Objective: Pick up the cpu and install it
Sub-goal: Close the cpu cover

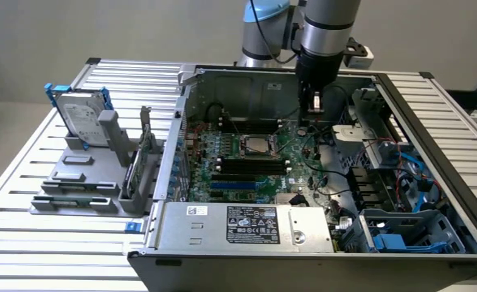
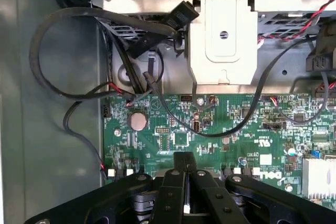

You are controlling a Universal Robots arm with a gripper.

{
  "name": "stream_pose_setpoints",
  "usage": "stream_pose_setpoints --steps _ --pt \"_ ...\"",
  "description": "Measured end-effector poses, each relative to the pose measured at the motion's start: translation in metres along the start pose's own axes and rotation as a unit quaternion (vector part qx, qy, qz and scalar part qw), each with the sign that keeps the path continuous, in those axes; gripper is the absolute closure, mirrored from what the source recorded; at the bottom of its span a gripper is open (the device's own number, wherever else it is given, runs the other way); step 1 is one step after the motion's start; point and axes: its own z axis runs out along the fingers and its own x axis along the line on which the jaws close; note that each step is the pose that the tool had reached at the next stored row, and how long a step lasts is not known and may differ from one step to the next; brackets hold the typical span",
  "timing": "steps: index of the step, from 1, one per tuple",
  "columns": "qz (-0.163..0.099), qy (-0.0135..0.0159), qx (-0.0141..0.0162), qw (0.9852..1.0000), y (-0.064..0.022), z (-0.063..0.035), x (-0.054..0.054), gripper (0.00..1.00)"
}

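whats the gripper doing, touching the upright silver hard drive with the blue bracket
Apart. Exterior view: gripper hangs over the green motherboard, hard drive stands on a grey rack.

cpu (image 1: 255, 145): dull silver metal | motherboard (image 2: 231, 129): glossy green | table (image 1: 44, 255): matt ribbed metal | gripper (image 2: 184, 157): matt black

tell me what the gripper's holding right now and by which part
Nothing, it seems: the gripper is shut empty, and the cpu sits in its socket.

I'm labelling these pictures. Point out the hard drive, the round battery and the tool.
hard drive (image 1: 80, 117), exterior view, its labelled face.
round battery (image 2: 138, 121), wrist view, middle of its top.
tool (image 2: 184, 157), wrist view, its front end.
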Motion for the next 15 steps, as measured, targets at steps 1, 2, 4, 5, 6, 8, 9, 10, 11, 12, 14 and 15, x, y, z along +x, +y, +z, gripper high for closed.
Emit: stream_pose_setpoints --steps 1,2,4,5,6,8,9,10,11,12,14,15 --pt "0.0 0.0 0.0 1.0 0.0006 0.0018 0.0 0.89" --pt "0.0 0.0001 0.0 1.0 0.0011 0.0037 0.0 0.89" --pt "0.0 0.0 0.0 1.0 0.0015 0.0073 0.0 0.89" --pt "0.0 -0.0001 0.0 1.0 0.0015 0.0091 0.0 0.89" --pt "0.0 0.0 0.0 1.0 0.0015 0.0111 0.0 0.89" --pt "0.0 0.0 0.0 1.0 0.0013 0.0147 0.0 0.89" --pt "0.0 -0.0001 0.0003 1.0 0.0012 0.0165 0.0 0.89" --pt "0.0 0.0 0.0016 1.0 0.0013 0.0176 0.0 0.89" --pt "0.0 -0.0001 0.0044 1.0 0.0012 0.0181 0.0 0.89" --pt "0.0 -0.0002 0.0096 1.0 0.0011 0.0183 0.0 0.89" --pt "0.001 -0.0007 0.0274 0.9996 0.0011 0.0183 -0.001 0.89" --pt "0.001 -0.0009 0.0364 0.9993 0.0011 0.0184 -0.001 0.89"
